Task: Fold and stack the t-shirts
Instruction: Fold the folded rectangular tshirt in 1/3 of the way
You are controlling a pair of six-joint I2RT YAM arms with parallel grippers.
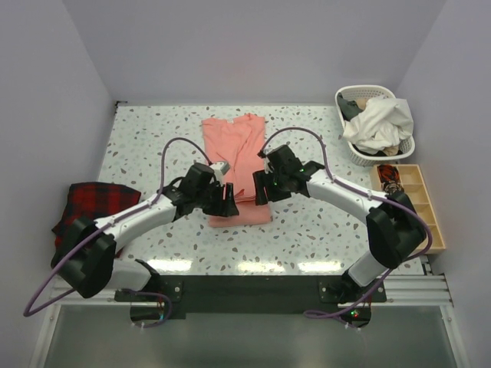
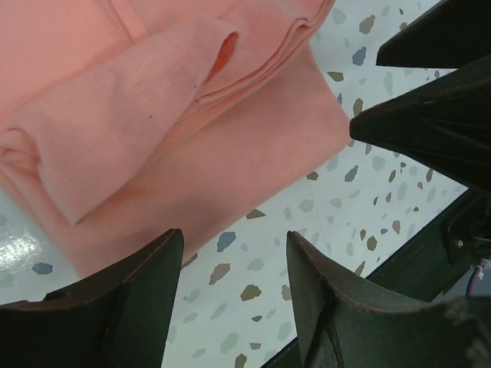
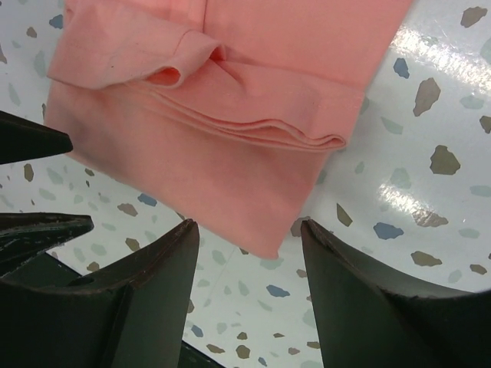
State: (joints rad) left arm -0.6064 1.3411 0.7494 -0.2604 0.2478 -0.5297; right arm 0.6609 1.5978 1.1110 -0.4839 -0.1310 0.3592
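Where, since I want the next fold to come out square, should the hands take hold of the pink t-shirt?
Probably at the two corners of its near edge, the left hand from the left and the right hand from the right. The pink t-shirt lies as a long flat strip running away from the arms, and both open hands hang just by that end.

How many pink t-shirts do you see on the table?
1 for certain: the pink t-shirt lies partly folded in the middle, between the left gripper and the right gripper. Its layers may hide another; the basket may hold more.
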